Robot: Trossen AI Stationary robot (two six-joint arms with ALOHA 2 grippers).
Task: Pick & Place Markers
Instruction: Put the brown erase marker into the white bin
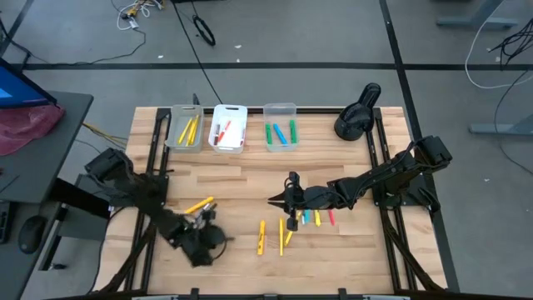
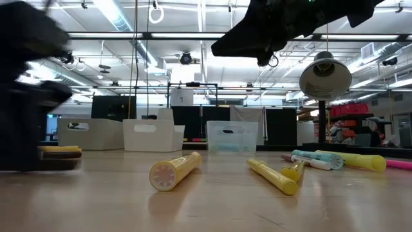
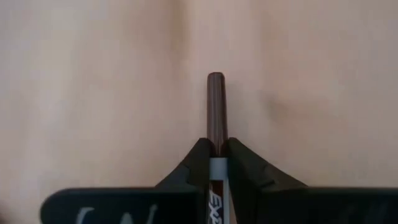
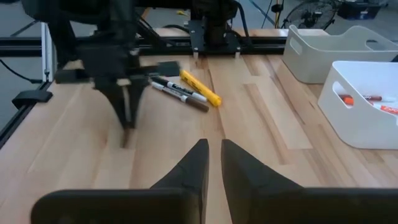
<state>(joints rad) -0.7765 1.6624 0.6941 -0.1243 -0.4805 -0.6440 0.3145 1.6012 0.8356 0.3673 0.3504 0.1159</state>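
Near the table's left front we see our left gripper pinched on a brown-capped marker, right gripper hovering mid-table, fingers narrow, empty.

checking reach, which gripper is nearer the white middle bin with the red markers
Right. The right gripper hovers mid-table, below and right of the white bin; the left gripper sits lower, near the front-left, gripping a marker.
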